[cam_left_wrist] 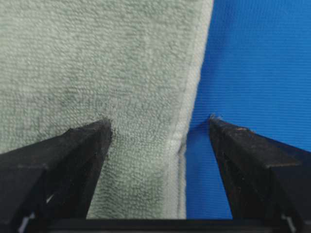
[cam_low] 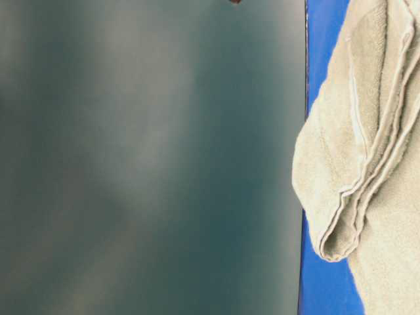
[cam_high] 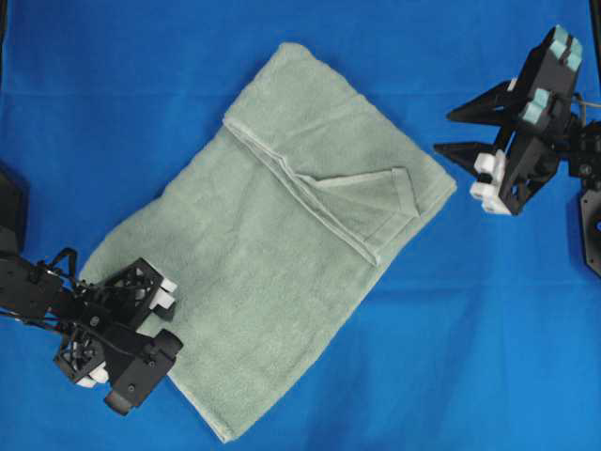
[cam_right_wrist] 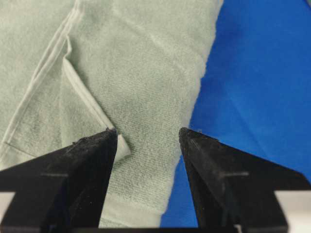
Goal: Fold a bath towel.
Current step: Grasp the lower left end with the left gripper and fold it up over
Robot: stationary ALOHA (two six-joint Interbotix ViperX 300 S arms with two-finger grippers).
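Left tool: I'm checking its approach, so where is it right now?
In the overhead view the left tool sits low on the left, open over the bath towel's lower-left edge on the blue cloth.

No readable text anywhere, no labels, brand marks, numbers or signs, nothing printed on the bath towel (cam_high: 272,254), nothing on the blue cloth surface (cam_high: 470,357), nothing legible on either arm's black housing
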